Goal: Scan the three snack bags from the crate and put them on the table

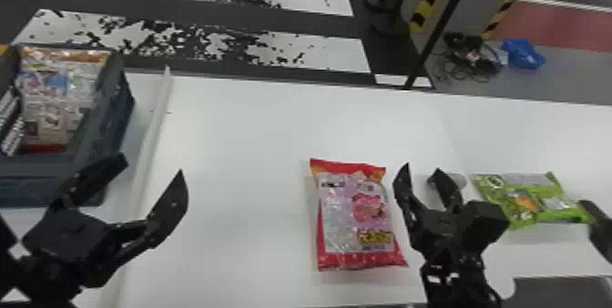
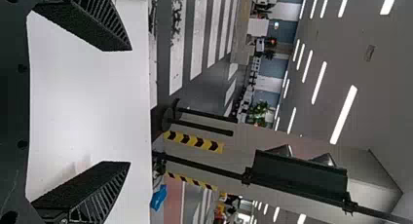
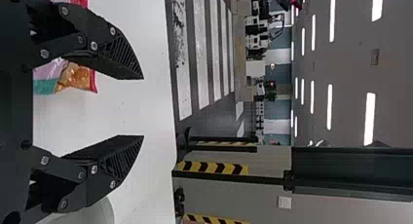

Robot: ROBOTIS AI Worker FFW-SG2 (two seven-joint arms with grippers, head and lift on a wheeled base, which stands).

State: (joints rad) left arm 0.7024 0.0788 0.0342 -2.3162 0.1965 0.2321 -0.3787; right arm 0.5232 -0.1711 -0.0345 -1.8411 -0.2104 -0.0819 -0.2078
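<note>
Left side now, and the left gripper (image 1: 154, 166) hangs at the near right of the crate (image 1: 109, 118), jaws wide, nothing between them. Bags (image 1: 50, 102) sit in that crate. Over to the right gripper (image 1: 422, 169) – empty too, jaws moderately apart – between the red bag (image 1: 355, 211), flat on the table (image 1: 246, 147), and the green bag (image 1: 528, 200), lying farther right.
</note>
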